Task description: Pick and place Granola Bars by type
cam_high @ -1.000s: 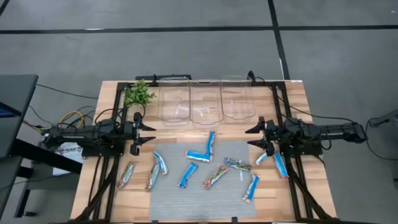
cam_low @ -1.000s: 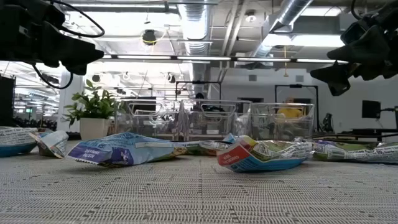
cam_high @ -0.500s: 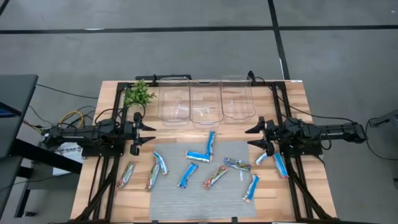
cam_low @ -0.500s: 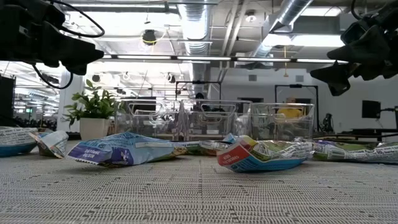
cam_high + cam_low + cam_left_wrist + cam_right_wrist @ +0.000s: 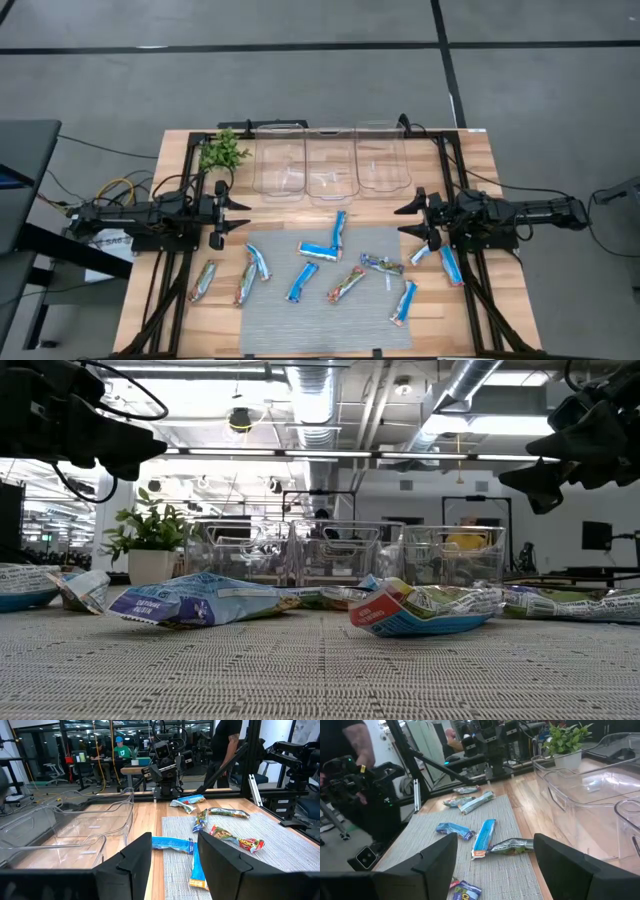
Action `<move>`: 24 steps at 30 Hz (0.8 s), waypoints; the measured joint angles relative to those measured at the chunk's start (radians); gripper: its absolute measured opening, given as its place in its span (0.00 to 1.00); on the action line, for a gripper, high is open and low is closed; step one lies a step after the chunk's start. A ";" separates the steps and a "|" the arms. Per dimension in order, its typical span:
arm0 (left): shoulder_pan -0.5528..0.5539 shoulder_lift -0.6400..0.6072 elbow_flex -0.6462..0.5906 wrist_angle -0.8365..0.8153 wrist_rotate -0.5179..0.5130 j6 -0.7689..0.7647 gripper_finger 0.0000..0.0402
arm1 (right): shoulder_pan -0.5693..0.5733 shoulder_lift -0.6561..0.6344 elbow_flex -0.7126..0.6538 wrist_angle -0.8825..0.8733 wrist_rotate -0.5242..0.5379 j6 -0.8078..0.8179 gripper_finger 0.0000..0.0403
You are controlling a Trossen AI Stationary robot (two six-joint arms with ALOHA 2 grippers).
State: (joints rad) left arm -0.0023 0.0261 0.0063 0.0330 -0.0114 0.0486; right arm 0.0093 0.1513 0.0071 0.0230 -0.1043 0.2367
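Nothing has shifted over the last second: my left gripper (image 5: 234,213) and right gripper (image 5: 414,219) still hover with fingers spread and empty, at the mat's (image 5: 320,310) far corners. Granola Bars (image 5: 320,250) lie scattered, unsorted, near the three clear bins (image 5: 331,160). I judge sorting hasn't begun.

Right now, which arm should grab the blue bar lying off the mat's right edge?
Right. The right gripper hovers open just above-left of that blue bar; the left gripper waits across the table beside the plant.
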 joint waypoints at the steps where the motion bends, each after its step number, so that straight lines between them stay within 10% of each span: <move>1: 0.000 0.000 0.000 0.000 0.000 0.000 0.38 | 0.000 0.000 0.000 0.000 0.000 0.000 0.63; 10: 0.000 0.000 0.000 0.000 0.007 -0.067 0.38 | 0.000 0.000 0.000 0.000 0.000 0.000 0.63; 19: 0.000 0.000 0.000 0.005 0.041 -1.046 0.38 | 0.000 0.000 0.000 0.000 0.000 0.000 0.63; 24: 0.001 0.001 0.000 0.010 -0.047 -1.293 0.38 | 0.000 0.000 0.000 0.000 0.000 0.000 0.63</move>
State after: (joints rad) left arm -0.0014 0.0272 0.0063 0.0429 -0.0586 -1.2447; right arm 0.0093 0.1513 0.0074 0.0230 -0.1047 0.2367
